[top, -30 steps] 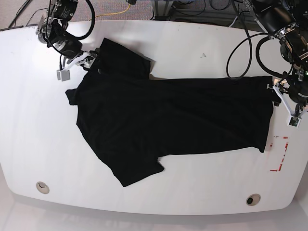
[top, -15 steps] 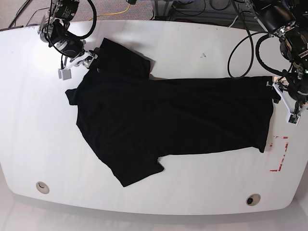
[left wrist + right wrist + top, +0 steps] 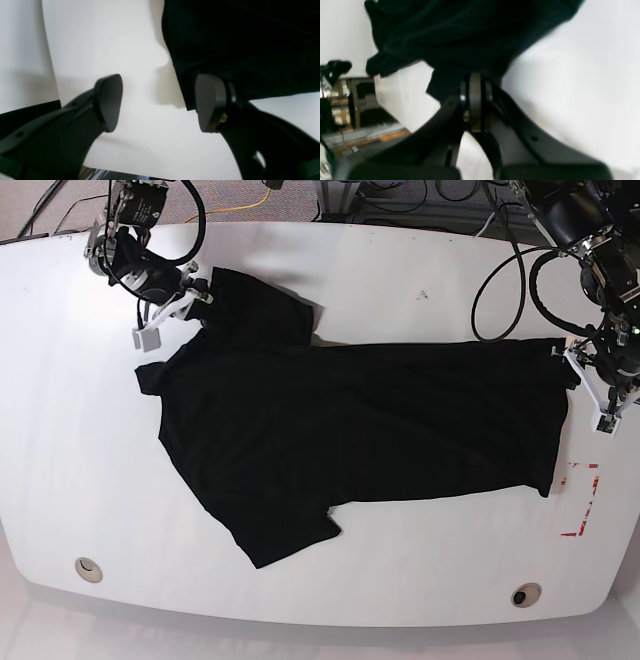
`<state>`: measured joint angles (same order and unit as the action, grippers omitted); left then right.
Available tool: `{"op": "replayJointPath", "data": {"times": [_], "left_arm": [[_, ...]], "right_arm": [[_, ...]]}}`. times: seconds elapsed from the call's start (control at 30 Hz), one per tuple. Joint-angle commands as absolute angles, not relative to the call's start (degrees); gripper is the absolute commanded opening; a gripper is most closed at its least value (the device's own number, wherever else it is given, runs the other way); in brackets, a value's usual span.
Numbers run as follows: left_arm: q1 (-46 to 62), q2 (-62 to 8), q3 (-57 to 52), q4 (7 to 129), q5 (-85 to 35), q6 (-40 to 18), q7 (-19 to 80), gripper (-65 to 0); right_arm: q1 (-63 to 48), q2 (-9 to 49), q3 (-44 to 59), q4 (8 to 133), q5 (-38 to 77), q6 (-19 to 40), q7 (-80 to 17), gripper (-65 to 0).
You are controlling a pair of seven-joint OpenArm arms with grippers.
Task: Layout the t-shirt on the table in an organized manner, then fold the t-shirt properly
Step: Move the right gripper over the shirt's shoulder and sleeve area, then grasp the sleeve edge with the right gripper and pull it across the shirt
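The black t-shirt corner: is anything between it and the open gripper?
No. In the left wrist view, the left gripper stands open, and only bare white table lies between it and the t-shirt corner, which sits by one finger.

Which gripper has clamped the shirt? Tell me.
The right gripper: its jaws are shut on the shirt near a sleeve. The left gripper stands open at the hem.

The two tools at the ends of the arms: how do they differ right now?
The right tool is shut on the t-shirt, pinching cloth at a sleeve. The left tool stands open, holding nothing. The right tool's fingers meet; the left tool's fingers sit apart, beside the t-shirt's bottom corner over the table. Both are dark and at the t-shirt's edge.
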<state>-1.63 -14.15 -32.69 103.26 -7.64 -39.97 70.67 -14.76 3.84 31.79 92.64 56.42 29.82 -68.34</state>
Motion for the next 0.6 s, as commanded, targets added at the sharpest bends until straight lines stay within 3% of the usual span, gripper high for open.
{"op": "replayJointPath", "data": {"times": [0.0, 0.3, 0.57], "left_arm": [[-2.51, -15.08, -32.84, 104.13, -7.87, -40.0, 69.85, -22.2], [-2.51, -15.08, -32.75, 104.04, -7.87, -40.0, 69.85, -22.2], [-2.59, -15.08, -32.75, 103.69, -7.78, -40.0, 69.85, -22.2]], "right_arm": [[-13.49, 5.41, 31.43, 96.22, 59.12, 30.02, -67.3, -65.0], [-7.6, 5.32, 27.12, 100.44, 59.12, 30.02, -68.09, -65.0], [0.92, 5.14, 22.37, 95.6, 59.12, 30.02, -68.09, -65.0]]}}
